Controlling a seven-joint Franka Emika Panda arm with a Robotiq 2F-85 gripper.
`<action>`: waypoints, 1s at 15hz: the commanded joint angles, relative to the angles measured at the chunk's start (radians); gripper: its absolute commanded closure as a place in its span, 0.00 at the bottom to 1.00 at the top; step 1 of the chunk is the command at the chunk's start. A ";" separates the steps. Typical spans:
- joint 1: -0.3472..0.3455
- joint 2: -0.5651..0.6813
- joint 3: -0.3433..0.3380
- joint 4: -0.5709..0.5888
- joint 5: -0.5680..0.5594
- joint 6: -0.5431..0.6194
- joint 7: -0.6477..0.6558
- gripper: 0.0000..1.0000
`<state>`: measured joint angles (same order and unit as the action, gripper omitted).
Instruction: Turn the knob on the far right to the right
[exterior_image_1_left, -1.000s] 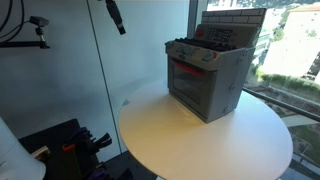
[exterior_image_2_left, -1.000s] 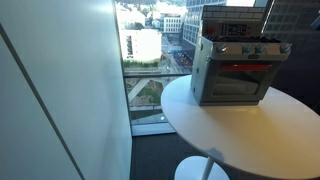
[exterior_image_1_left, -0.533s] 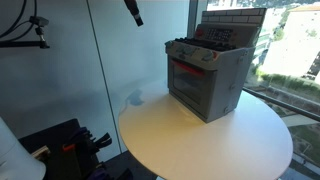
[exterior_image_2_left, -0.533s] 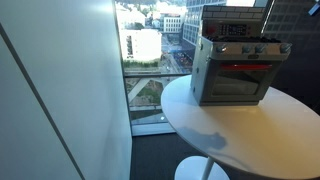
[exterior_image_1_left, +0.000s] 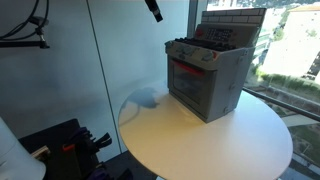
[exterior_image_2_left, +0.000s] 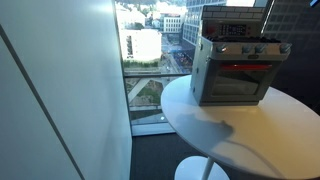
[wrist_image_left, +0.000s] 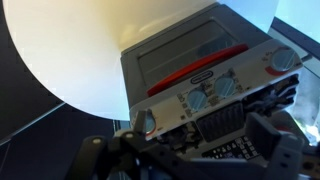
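A grey toy oven (exterior_image_1_left: 207, 78) with a red door handle stands on a round white table (exterior_image_1_left: 200, 140); it also shows in the other exterior view (exterior_image_2_left: 235, 72). Its front panel carries a row of several round knobs (exterior_image_1_left: 196, 54). In the wrist view the knobs run from one end knob (wrist_image_left: 145, 122) to the other end knob (wrist_image_left: 283, 60). My gripper (exterior_image_1_left: 155, 11) hangs high above the table, up and to the left of the oven. In the wrist view its dark fingers (wrist_image_left: 195, 160) are spread apart and empty, above the oven's top.
Large windows stand behind the oven (exterior_image_1_left: 290, 50). A glass wall (exterior_image_1_left: 110, 60) runs beside the table. Dark equipment (exterior_image_1_left: 70, 145) sits low near the table's edge. The arm's shadow (exterior_image_1_left: 140, 100) lies on the table beside the oven.
My gripper has moved across the top of the exterior view toward the oven. Its shadow on the table has moved closer to the oven.
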<state>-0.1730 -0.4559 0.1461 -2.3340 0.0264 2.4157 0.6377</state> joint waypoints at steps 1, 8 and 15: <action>-0.025 0.048 -0.017 0.035 -0.023 0.064 0.049 0.00; -0.013 0.040 -0.030 0.010 -0.009 0.084 0.034 0.00; -0.038 0.081 -0.041 0.030 0.001 0.170 0.115 0.00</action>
<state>-0.2019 -0.4083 0.1176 -2.3279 0.0262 2.5426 0.7035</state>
